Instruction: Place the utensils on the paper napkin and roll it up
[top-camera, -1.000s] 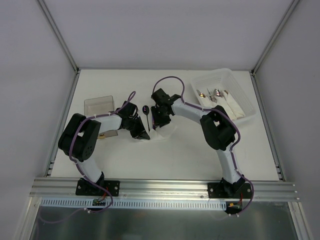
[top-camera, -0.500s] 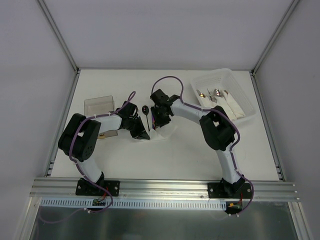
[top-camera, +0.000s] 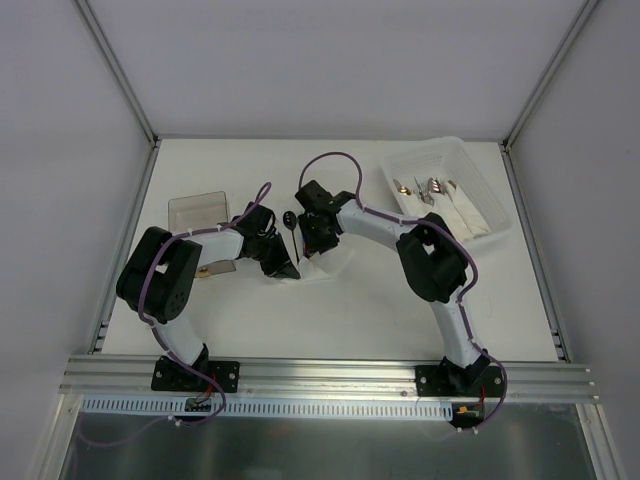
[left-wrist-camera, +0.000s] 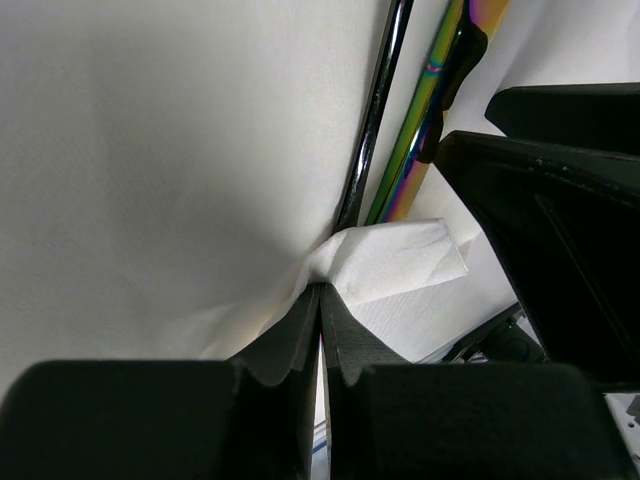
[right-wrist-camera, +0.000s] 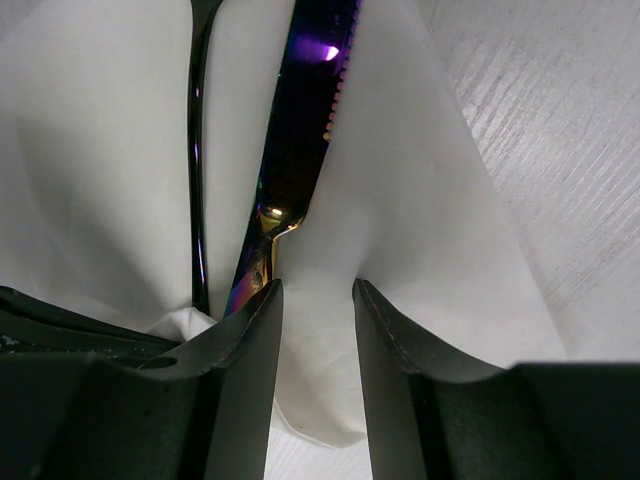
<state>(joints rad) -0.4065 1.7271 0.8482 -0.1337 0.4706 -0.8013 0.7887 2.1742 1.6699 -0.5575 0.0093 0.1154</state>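
Near the middle of the table (top-camera: 400, 310), the right gripper (right-wrist-camera: 317, 295) is found shifted slightly to the left and away from the bases compared with 1 second ago, while the left gripper (left-wrist-camera: 320, 296) is kept where it was. The left jaws are pressed together on a raised fold of the paper napkin (left-wrist-camera: 395, 262). The right jaws are held apart, with napkin paper showing in the gap, and no grip can be confirmed there. The 2 utensils, the spoon (left-wrist-camera: 376, 110) and the iridescent piece (left-wrist-camera: 424, 105), are laid side by side on the napkin, their handles running toward both grippers. Placement is therefore judged done, and the small shift is read as the start of the fold-over, with the roll not yet formed
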